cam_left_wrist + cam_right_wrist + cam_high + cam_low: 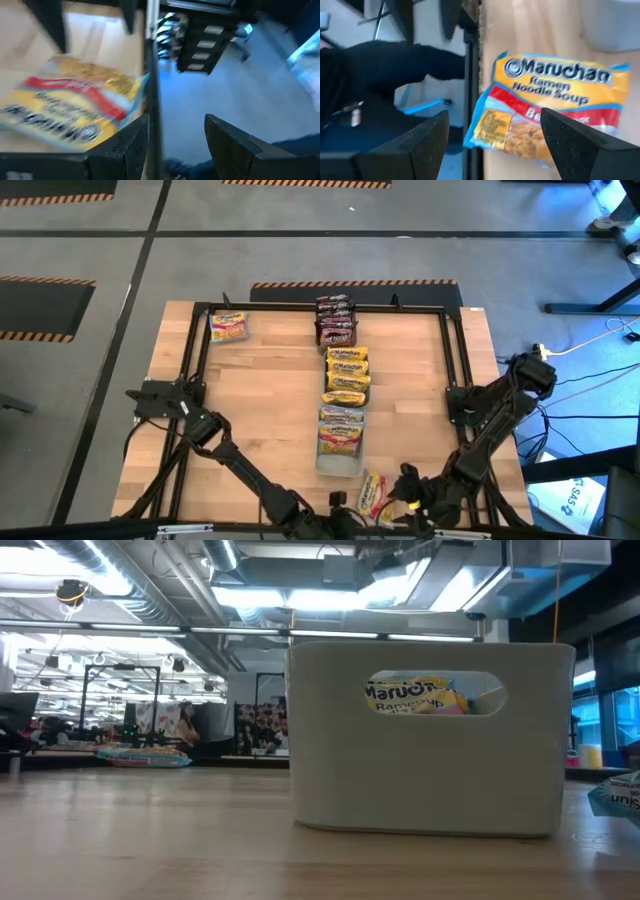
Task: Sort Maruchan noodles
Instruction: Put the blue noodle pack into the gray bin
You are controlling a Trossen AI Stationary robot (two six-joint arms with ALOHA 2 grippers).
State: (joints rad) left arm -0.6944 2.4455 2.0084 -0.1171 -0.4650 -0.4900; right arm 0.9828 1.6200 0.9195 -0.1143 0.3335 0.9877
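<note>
The Maruchan noodles lie in a column down the table's middle: dark red-brown packets (336,320) at the far end, yellow ones (347,375) in the middle, and pale ones (341,430) in a whitish tray (338,466). One yellow packet (228,327) lies at the far left. Another packet with a red band (372,495) lies flat at the near edge, and shows in the left wrist view (70,110) and the right wrist view (555,105). My left gripper (175,145) is open beside it, over the table's near edge. My right gripper (492,145) is open, with the packet ahead of its fingers.
A black frame (455,360) runs around the table top. In the low view the whitish tray (430,780) stands close in front, and a packet (420,695) shows through its handle hole. Both arms cross the near part of the table.
</note>
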